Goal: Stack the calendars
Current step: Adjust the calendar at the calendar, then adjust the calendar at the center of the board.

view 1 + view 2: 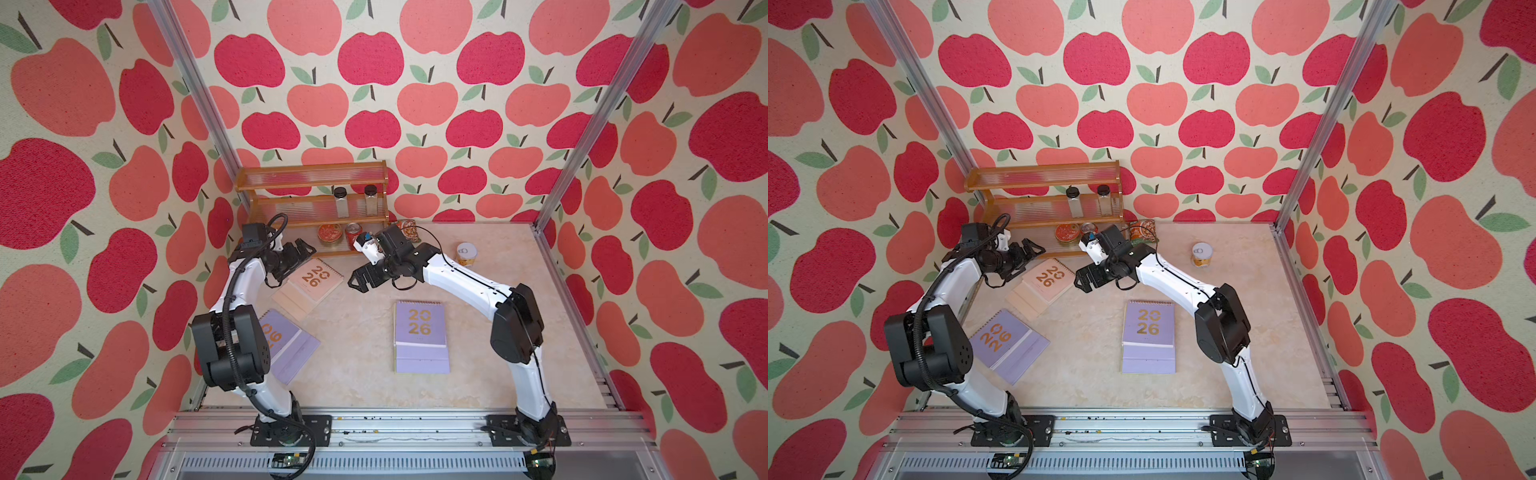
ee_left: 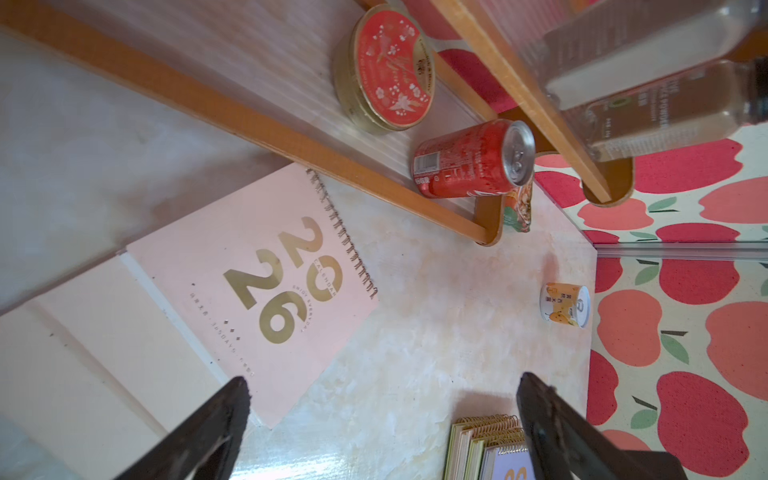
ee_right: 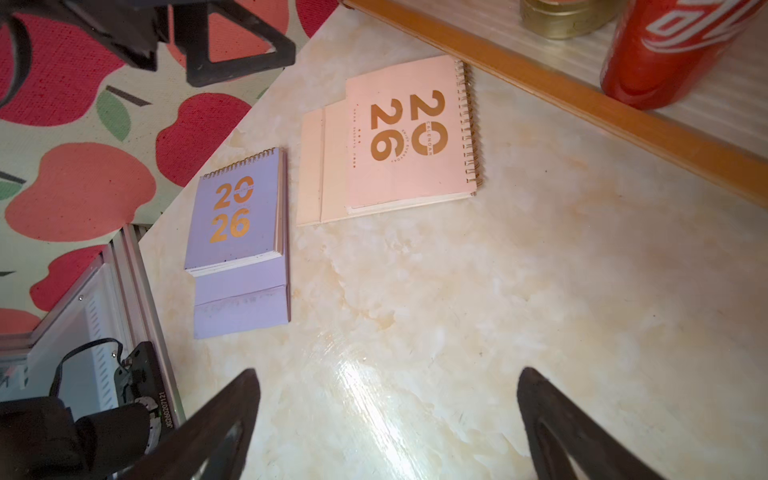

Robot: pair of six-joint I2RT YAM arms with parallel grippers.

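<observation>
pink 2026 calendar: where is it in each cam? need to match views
Top view: pink calendar lies left of centre, in front of the wooden rack.
Top view: same place, flat on the table.
Left wrist: in view, spiral edge toward the rack's bottom rail.
Right wrist: in view, beside a lilac calendar.
Shared landmark: red soda can on the rack's bottom shelf.

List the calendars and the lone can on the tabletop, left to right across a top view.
lilac calendar by the left arm → pink calendar → middle lilac calendar → yellow can
</observation>
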